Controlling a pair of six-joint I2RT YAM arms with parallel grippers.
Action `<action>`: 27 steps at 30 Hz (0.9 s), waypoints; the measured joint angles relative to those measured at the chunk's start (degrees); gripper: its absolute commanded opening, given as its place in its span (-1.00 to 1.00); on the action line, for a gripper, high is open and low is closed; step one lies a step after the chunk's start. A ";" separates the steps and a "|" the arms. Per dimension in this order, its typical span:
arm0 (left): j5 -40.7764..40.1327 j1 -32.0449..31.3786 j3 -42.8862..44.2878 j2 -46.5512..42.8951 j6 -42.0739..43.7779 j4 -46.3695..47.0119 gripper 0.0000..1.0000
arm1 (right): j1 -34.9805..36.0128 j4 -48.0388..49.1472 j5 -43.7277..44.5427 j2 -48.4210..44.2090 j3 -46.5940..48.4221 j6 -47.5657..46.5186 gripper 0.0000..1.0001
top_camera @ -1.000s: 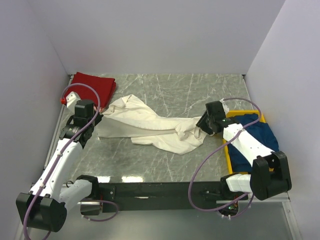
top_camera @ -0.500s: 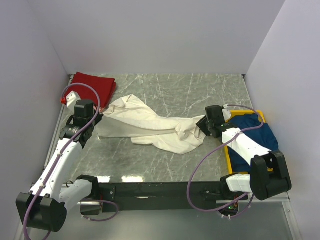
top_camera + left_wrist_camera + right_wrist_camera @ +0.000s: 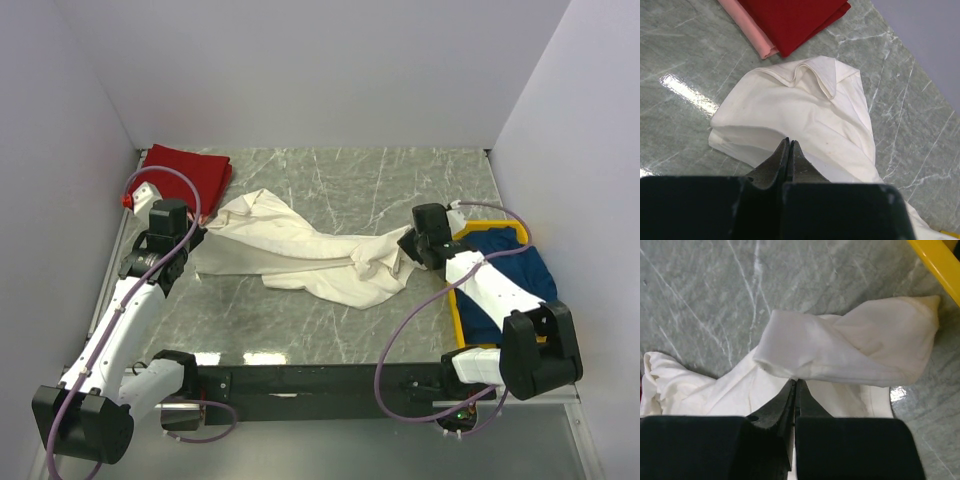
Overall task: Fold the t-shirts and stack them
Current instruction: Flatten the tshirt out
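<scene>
The cream t-shirt [image 3: 300,250] lies twisted across the middle of the table. My left gripper [image 3: 192,238] is shut at its left edge, and in the left wrist view the tips [image 3: 788,141] pinch a fold of the cream t-shirt [image 3: 805,105]. My right gripper [image 3: 408,250] is shut on the shirt's right end. In the right wrist view a raised flap of the cream t-shirt [image 3: 840,350] hangs from the closed tips [image 3: 796,381]. A folded dark red t-shirt [image 3: 190,170] lies at the back left on a pink t-shirt [image 3: 752,37]. A navy t-shirt [image 3: 515,270] sits in the bin.
The yellow bin [image 3: 455,312] stands at the right edge under my right arm; its rim [image 3: 935,260] shows in the right wrist view. White walls close in the left, back and right sides. A small red and white camera unit sits on my left wrist.
My right gripper has moved slightly onto the cream shirt's right end and shut on it. The left arm and the other shirts have not moved.
</scene>
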 measured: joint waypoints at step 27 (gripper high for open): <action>-2.27 2.60 32.15 -5.05 4.92 -13.53 -0.99 | -17.29 -30.51 -18.03 -20.96 48.46 -10.45 -1.00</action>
